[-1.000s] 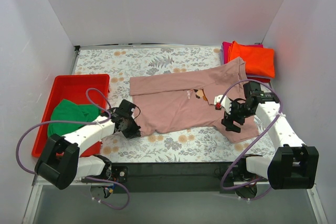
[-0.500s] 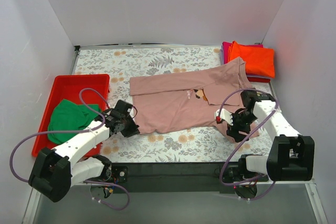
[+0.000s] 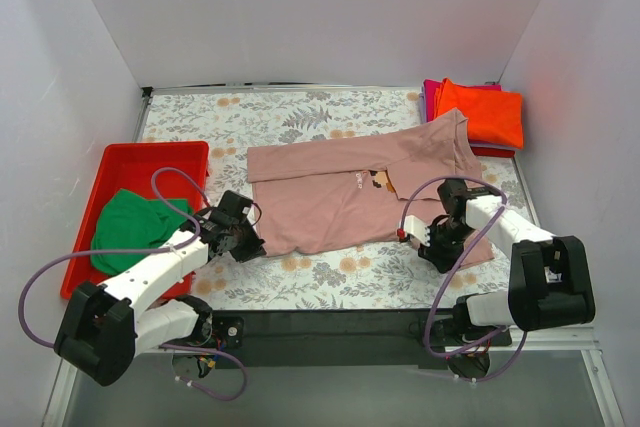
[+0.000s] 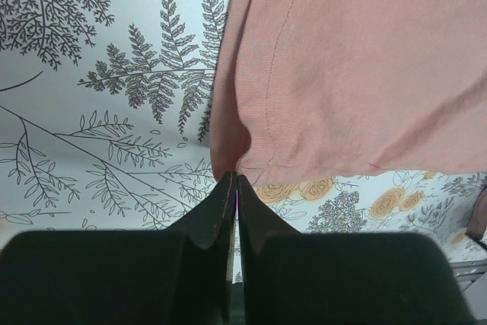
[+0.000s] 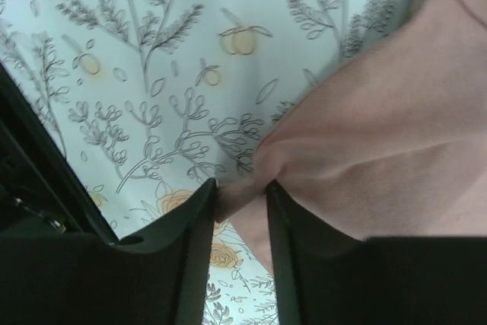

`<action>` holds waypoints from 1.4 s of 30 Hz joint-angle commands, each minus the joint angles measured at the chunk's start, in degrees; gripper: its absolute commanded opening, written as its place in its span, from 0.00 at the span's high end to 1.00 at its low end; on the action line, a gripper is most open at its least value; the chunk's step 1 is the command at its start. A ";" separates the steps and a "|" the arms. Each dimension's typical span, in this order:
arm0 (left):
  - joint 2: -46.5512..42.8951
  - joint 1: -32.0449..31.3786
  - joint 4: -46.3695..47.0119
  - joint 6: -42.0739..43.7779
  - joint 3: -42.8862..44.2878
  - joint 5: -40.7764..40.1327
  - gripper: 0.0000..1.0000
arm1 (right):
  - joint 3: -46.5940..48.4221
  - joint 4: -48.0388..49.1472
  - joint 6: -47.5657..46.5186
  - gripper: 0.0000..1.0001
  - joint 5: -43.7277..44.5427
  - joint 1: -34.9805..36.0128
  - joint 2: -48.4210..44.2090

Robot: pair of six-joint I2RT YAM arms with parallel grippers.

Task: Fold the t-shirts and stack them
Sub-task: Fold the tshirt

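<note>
Gripping pink tee [image 3: 340, 202]: my left claw [image 4: 234, 179] pinches its near corner, hardly moved; my right claw [image 5: 240, 192], closing on hem, slid inward.

The pink t-shirt [image 4: 365, 58] is matt, fine-knit cloth; the red tray [image 3: 150, 169] is glossy plastic.

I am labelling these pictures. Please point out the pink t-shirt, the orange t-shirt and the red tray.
pink t-shirt [image 3: 320, 202]: top external view, middle of its body.
orange t-shirt [image 3: 487, 114]: top external view, middle of its folded top.
red tray [image 3: 150, 169]: top external view, its bare floor.
</note>
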 commanded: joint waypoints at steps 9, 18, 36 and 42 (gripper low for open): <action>-1.88 -0.18 0.04 0.82 0.51 -1.66 1.00 | 5.94 3.62 4.06 0.84 8.64 3.06 0.07; -1.70 -0.18 0.13 0.56 0.60 -1.66 1.00 | 23.35 3.79 12.31 0.93 13.03 17.29 12.36; -1.17 -0.27 1.54 1.70 -0.54 -1.05 1.00 | 13.70 1.15 12.15 0.50 6.09 13.44 -0.54; -1.26 -0.18 1.54 2.14 -0.37 -0.69 1.00 | 6.23 1.50 9.28 0.45 1.97 10.81 -2.92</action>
